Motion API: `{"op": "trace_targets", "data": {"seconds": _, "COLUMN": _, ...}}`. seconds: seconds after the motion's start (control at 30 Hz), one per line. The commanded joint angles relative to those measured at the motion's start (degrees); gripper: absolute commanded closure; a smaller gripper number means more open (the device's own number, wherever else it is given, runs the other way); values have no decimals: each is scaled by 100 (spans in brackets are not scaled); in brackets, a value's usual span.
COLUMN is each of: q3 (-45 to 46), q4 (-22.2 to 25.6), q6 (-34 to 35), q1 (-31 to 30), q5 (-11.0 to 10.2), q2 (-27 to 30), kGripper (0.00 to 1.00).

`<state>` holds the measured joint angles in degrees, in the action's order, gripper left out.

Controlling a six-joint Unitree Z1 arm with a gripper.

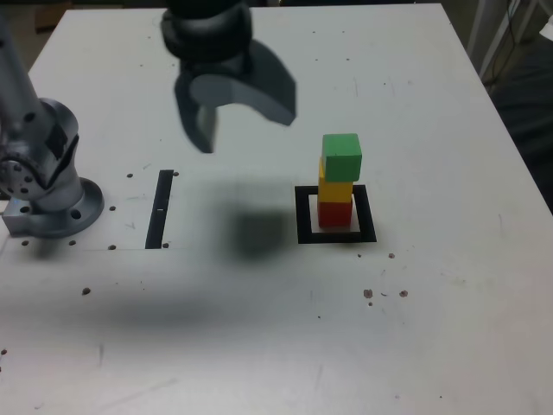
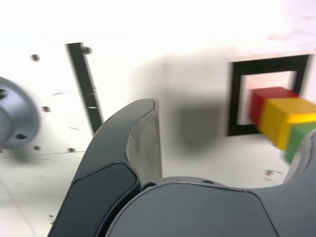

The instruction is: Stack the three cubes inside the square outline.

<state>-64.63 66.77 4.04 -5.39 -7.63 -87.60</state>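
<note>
A stack of the three cubes stands inside the square outline: the red cube at the bottom, the yellow cube on it, the green cube on top, set slightly askew. My gripper hangs above the table, up and to the exterior view's left of the stack, clear of it. Its jaws stand wide apart with nothing between them. In the wrist view one dark finger fills the foreground, and the red cube, yellow cube and green cube show in the square outline beyond it.
A straight black strip lies on the white table to the exterior view's left of the outline. The arm's metal base stands at the left edge. Small screw holes dot the tabletop.
</note>
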Motion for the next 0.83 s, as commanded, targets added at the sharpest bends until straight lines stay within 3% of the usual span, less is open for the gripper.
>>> {"op": "trace_targets", "data": {"seconds": 0.0, "q3": 190, "q4": -20, "q6": 22, "q1": -5, "q5": -20, "q2": 117, "kGripper": 1}}
{"op": "trace_targets", "data": {"seconds": 0.37, "q3": 1429, "q4": -434, "q6": 75, "q1": -5, "q5": 35, "q2": 426, "kGripper": 0}}
{"op": "trace_targets", "data": {"seconds": 0.8, "q3": 2405, "q4": -1057, "q6": 27, "q1": -5, "q5": 373, "q2": 458, "kGripper": 0}}
